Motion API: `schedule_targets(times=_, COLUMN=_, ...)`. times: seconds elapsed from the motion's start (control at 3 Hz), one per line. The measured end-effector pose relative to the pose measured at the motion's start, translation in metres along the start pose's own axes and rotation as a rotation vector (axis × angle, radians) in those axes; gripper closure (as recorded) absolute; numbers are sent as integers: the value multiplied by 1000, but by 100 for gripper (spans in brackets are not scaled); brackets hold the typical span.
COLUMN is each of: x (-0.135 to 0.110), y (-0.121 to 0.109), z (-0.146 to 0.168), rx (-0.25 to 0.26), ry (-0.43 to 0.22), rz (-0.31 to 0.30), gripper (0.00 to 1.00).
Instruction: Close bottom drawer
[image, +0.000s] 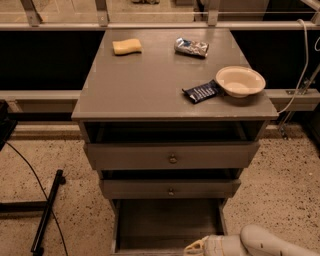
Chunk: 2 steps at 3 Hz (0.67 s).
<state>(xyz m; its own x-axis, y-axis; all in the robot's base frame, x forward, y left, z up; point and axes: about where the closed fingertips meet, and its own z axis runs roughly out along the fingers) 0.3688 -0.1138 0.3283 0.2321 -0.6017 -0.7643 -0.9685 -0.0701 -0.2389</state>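
Observation:
The bottom drawer (165, 222) is pulled out at the foot of the grey cabinet, showing a plain flat grey floor; its front is at the frame's lower edge. My gripper (192, 248) reaches in from the lower right on a white arm (265, 242) and sits at the drawer's front right edge. Above it, the middle drawer (170, 189) and the top drawer (172, 156) with round knobs stand slightly pulled out.
On the cabinet top (150, 85) lie a yellow sponge (126, 46), a silver snack bag (191, 47), a dark blue packet (201, 91) and a cream bowl (240, 81). A black stand and cable (45, 215) lie on the speckled floor at left.

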Motion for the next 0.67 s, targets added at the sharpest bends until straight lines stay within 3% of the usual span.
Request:
schedule_targets(times=0.33, x=33, y=21, z=23, rx=-8, ry=-6, rz=36, gripper=100)
schedule_targets(times=0.67, x=33, y=21, z=23, rx=-8, ry=-6, rz=36, gripper=100)
